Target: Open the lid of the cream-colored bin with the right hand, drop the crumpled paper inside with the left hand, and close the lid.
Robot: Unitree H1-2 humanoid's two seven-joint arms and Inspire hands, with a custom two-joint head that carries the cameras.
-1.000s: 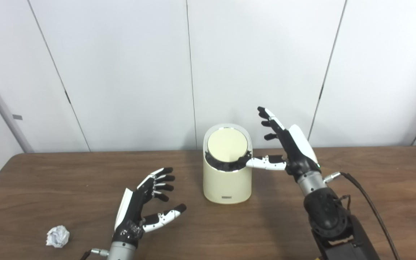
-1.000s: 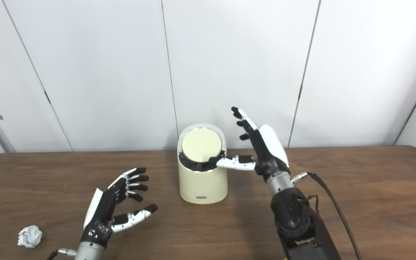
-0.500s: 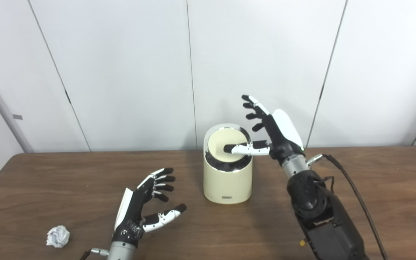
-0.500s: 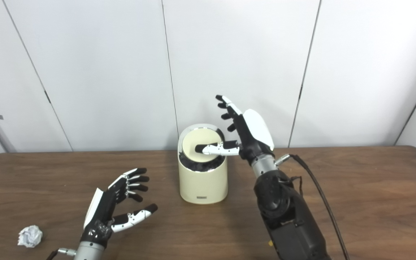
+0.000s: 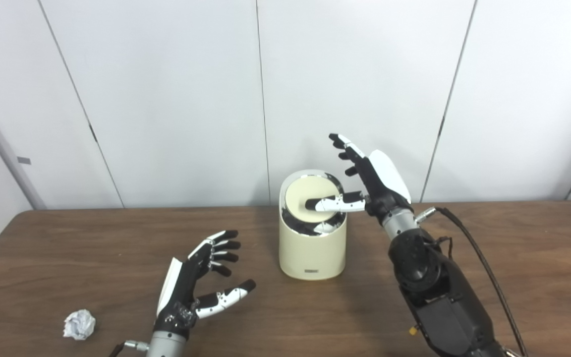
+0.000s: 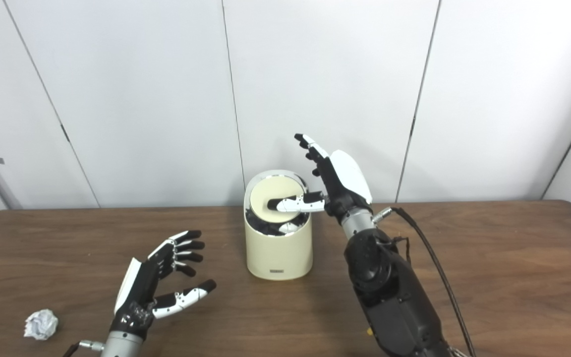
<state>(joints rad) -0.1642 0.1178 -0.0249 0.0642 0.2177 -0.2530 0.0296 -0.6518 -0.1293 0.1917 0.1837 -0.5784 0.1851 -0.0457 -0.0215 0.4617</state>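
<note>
Cream-colored bin (image 5: 312, 248) at frame centre on brown table (image 5: 513, 258) | lid (image 5: 310, 196) tilted, thumb of right hand (image 5: 377, 181) laid across it, fingers spread upward, grasping nothing | left hand (image 5: 194, 282) lower left, splayed, empty | crumpled paper (image 5: 79, 324) on table at bottom left, well apart from bin

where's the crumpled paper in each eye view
Left eye view: paper ball lies on the table near the bottom left corner.
Right eye view: it lies further left, closer to the edge.
Shared landmark: the open left hand, just right of the ball in both.
</note>
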